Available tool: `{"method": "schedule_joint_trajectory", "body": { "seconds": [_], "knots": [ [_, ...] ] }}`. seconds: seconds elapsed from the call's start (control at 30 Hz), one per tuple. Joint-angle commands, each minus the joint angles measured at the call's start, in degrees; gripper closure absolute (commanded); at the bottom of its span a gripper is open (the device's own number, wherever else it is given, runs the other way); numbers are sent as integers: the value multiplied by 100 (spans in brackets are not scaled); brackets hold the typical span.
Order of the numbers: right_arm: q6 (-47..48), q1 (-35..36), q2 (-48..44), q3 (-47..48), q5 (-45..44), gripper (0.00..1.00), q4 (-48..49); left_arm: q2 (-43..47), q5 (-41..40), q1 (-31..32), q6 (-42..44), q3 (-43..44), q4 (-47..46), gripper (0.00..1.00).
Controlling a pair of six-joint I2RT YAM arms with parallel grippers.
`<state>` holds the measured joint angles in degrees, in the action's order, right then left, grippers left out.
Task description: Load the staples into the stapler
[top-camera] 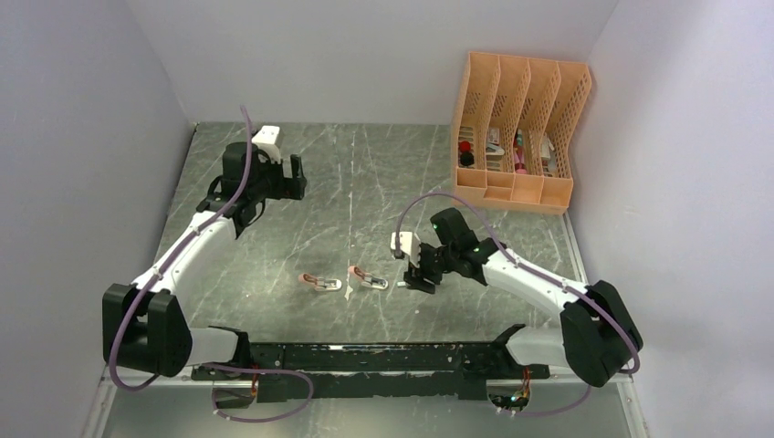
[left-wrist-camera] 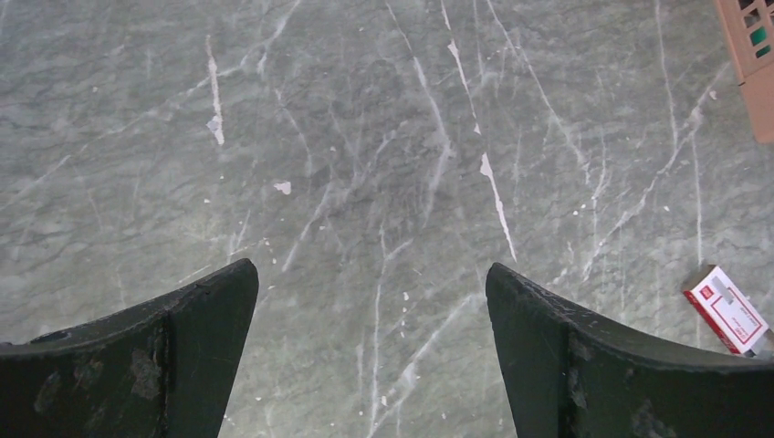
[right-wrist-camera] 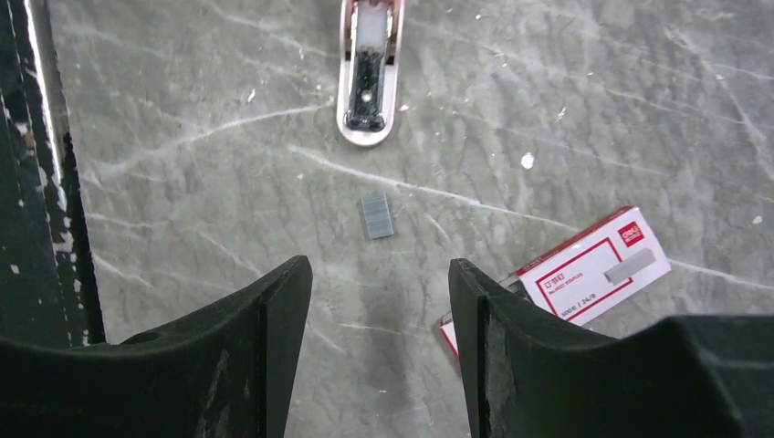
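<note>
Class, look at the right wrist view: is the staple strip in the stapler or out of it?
Out. The strip lies bare on the table, apart from the stapler and the box.

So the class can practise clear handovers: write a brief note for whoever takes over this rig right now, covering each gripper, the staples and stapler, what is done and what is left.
Left gripper: open, empty, over the table, far from the job.
Right gripper: open, empty, hovering just short of a loose staple strip.
The strip lies on the table, apart from the stapler ahead, which seems opened, and from the red-and-white staple box.
A second stapler lies further left.
Done: one strip is out of the box.
Left: grasp the strip, seat it in the stapler, close it.
</note>
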<state>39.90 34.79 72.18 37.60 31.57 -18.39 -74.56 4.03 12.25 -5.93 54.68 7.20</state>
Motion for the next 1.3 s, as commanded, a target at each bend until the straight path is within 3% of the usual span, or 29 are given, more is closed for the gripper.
{"method": "schedule_joint_trajectory", "body": {
  "seconds": [0.0, 0.2, 0.53, 0.93, 1.27],
  "knots": [
    [622, -30, -36, -173, 31, 39, 86, -47, 157, -162, 224, -14, -78, 1],
    [1025, -22, -71, -434, -119, 41, 380, -247, 245, -271, 251, 46, -57, 1],
    [1447, -26, 680, -174, -55, 44, 549, -551, 321, -341, 325, 148, -70, 2],
    [1464, -9, 994, -93, 278, 53, 595, -608, 516, -434, 329, 175, -80, 4],
    [1494, 106, 1194, -67, 344, 54, 592, -609, 537, -452, 314, 192, -101, 4]
  ]
}}
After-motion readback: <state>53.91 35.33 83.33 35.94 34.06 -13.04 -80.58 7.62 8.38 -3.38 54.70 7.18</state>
